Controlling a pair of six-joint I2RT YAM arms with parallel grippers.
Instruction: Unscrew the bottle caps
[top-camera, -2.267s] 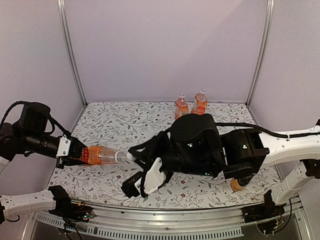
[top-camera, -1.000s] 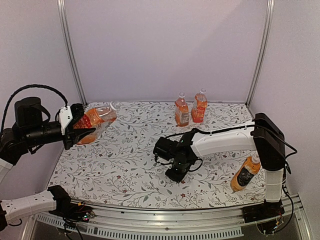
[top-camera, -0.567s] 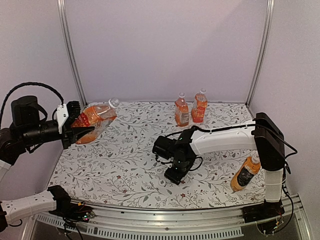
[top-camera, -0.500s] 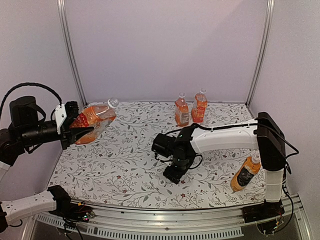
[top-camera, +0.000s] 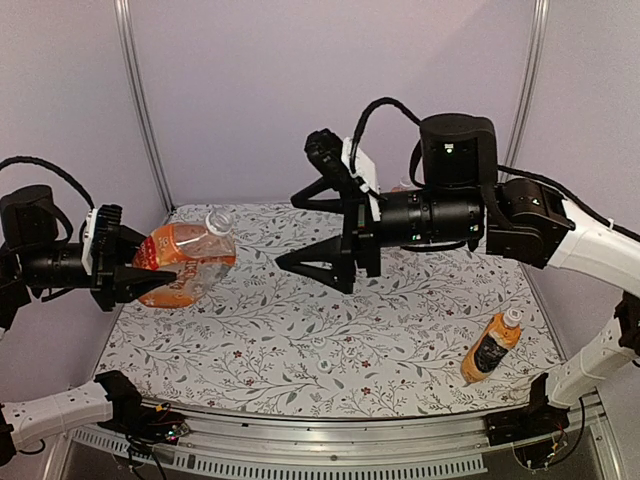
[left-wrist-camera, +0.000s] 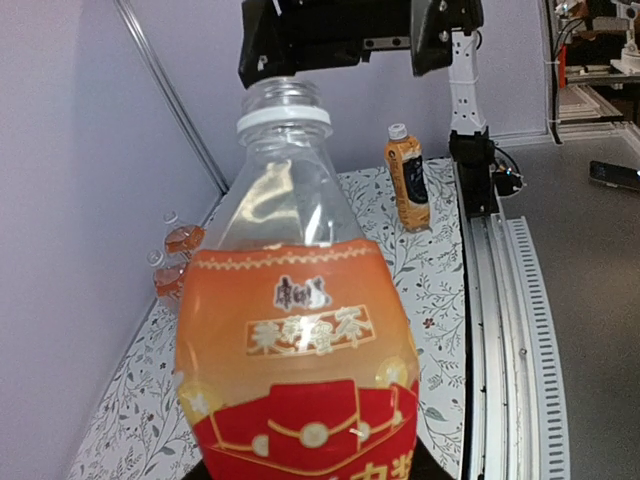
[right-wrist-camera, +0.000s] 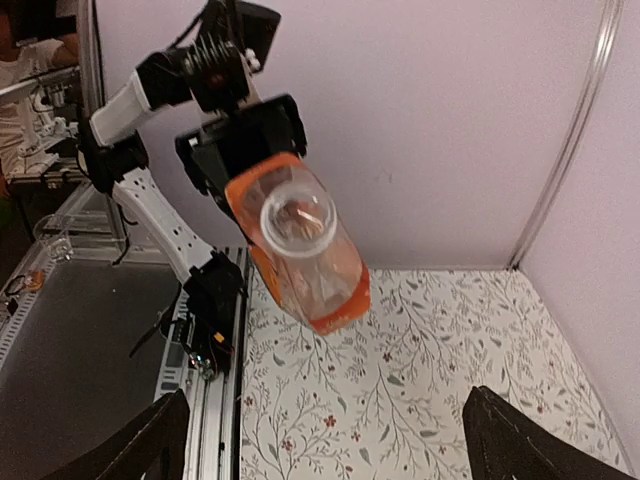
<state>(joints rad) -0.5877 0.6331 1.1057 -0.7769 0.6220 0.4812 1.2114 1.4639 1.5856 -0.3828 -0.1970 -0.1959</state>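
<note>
One bottle (top-camera: 185, 262) now uncapped | left pincer (top-camera: 150, 268) clamped on it | right pincer (top-camera: 290, 232) risen off desk (top-camera: 300, 340), spread apart | dark bottle (top-camera: 488, 352) capped, likely next

**Pretty clearly a robotics lab test cell**

We're looking at a booth with plain lilac walls (top-camera: 330, 90) on aluminium posts (top-camera: 140, 100). There's a floral-print table (top-camera: 300, 340) edged by a slotted metal rail (top-camera: 350, 440) with loose cables (top-camera: 150, 440), and grey floor (left-wrist-camera: 600, 300) beyond.
</note>
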